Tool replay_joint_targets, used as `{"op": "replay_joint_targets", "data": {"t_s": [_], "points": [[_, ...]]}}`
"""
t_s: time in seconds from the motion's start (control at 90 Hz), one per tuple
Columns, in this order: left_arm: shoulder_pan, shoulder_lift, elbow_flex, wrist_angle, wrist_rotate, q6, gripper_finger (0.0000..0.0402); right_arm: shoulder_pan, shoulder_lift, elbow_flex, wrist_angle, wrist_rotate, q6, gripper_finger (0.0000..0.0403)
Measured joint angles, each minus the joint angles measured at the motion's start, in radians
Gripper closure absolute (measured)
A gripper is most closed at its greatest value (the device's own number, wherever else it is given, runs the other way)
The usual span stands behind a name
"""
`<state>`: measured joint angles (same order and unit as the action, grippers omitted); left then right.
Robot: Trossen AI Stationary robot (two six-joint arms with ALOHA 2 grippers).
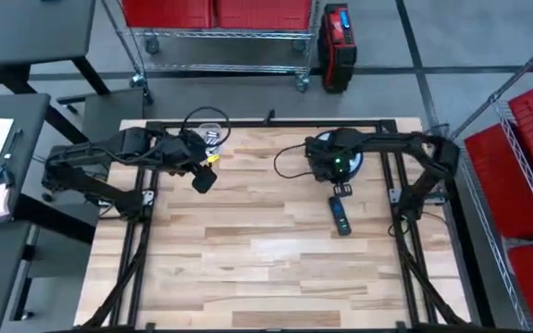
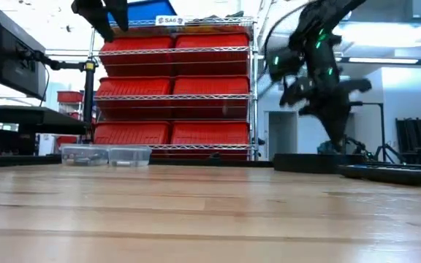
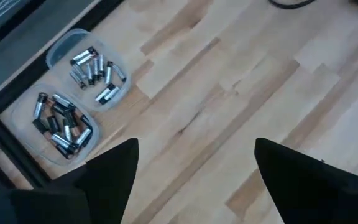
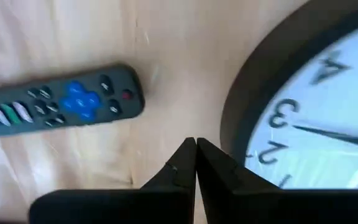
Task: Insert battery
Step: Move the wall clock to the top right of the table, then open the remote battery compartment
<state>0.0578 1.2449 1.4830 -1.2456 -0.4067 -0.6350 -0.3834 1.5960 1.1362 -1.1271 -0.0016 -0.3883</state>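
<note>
Two clear trays (image 3: 55,53) stand side by side near the table's far edge and hold several loose batteries (image 3: 96,70). My left gripper (image 3: 194,146) hangs open above the bare wood just on the near side of the trays, with nothing between its fingers. A dark remote (image 4: 64,102) with a blue pad lies face up on the table's right half. Beside it, a round wall clock (image 4: 316,99) lies face up. My right gripper (image 4: 196,144) is shut and empty, raised above the wood between the clock's rim and the remote.
The low view shows the trays (image 2: 107,155) at the left and the remote (image 2: 386,174) at the right. A black cable (image 1: 285,162) loops from my right arm in the air next to the clock (image 1: 340,153). Bare wood fills the middle and near half.
</note>
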Motion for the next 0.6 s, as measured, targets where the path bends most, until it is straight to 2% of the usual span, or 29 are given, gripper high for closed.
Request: {"op": "replay_joint_targets", "data": {"t_s": [0.089,0.244,0.4,0.511,0.6], "points": [[0.000,0.000,0.000,0.000,0.000,-0.002,0.0100,0.022,-0.114,0.000,0.062,-0.010,0.135,0.0403],[0.000,0.000,0.000,0.002,0.000,0.035,0.0100,0.042,-0.322,0.000,0.260,-0.094,0.346,0.0403],[0.015,0.000,0.000,0.009,0.000,0.037,0.0100,0.058,-0.460,0.002,0.422,-0.141,0.528,0.0403],[0.026,0.000,0.000,0.019,-0.001,0.026,0.0100,0.052,-0.489,0.003,0.408,-0.144,0.679,0.0402],[0.028,0.000,0.000,0.041,-0.002,0.019,0.0100,0.023,-0.479,0.002,0.284,-0.160,0.836,0.0386]]}}
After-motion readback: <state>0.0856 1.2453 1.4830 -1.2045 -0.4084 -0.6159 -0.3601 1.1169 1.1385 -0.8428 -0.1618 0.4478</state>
